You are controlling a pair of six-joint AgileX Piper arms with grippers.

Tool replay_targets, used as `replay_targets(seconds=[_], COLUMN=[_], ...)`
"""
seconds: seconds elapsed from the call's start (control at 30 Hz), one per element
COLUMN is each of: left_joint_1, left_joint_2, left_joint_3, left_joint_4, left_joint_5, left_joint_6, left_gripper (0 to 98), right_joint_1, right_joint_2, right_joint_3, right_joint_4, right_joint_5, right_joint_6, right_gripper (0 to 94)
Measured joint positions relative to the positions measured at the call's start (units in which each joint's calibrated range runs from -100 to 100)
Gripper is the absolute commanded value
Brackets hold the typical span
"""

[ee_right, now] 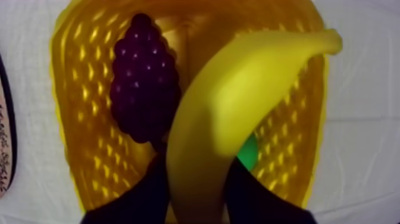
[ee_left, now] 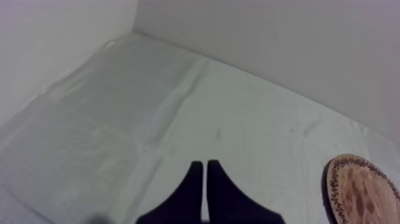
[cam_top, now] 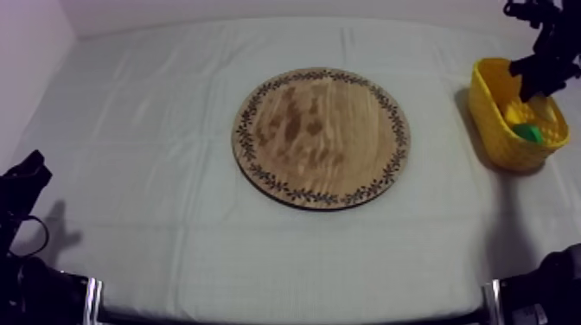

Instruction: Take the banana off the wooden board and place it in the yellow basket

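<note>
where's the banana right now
In the right wrist view the banana is between the right gripper's opening fingers, in the yellow basket on the robot's right, beside the bunch of grapes in it.

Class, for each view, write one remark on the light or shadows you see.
Top view: the left arm throws a soft shadow on the cloth. Right wrist view: light glints through holes in the yellow basket around the banana. Left wrist view: even light, faint creases in the cloth.
</note>
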Motion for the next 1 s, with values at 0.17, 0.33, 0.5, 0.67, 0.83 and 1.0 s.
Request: replay_targets(seconds=[0.17,0.33,0.5,0.67,0.83,1.0], left_joint_1=[0.0,0.0,0.0,0.0,0.0,0.0], left_joint_2=[0.0,0.0,0.0,0.0,0.0,0.0], left_joint_3=[0.0,0.0,0.0,0.0,0.0,0.0], left_joint_4=[0.00,0.00,0.00,0.00,0.00,0.00], left_joint_5=[0.0,0.0,0.0,0.0,0.0,0.0], left_joint_6=[0.0,0.0,0.0,0.0,0.0,0.0], left_gripper=[0.1,0.1,0.1,0.1,0.1,0.1], right_joint_1=[-0.7,-0.9,-1.0,-1.2,-1.1,-0.8], right_joint_2=[2.4,3.6,3.6,2.3,0.1,-4.0], right_joint_3=[1.2,1.4,1.0,1.0,1.7,2.6], right_joint_4=[0.3,0.8,0.7,0.7,0.0,-0.9], right_joint_5=[-1.6,-2.6,-1.9,-1.8,-1.8,-2.1], right_joint_6=[-1.1,-2.0,-2.2,-2.8,-2.4,-1.4], right_gripper=[41.7,55.4,62.5,66.1,66.8,64.6])
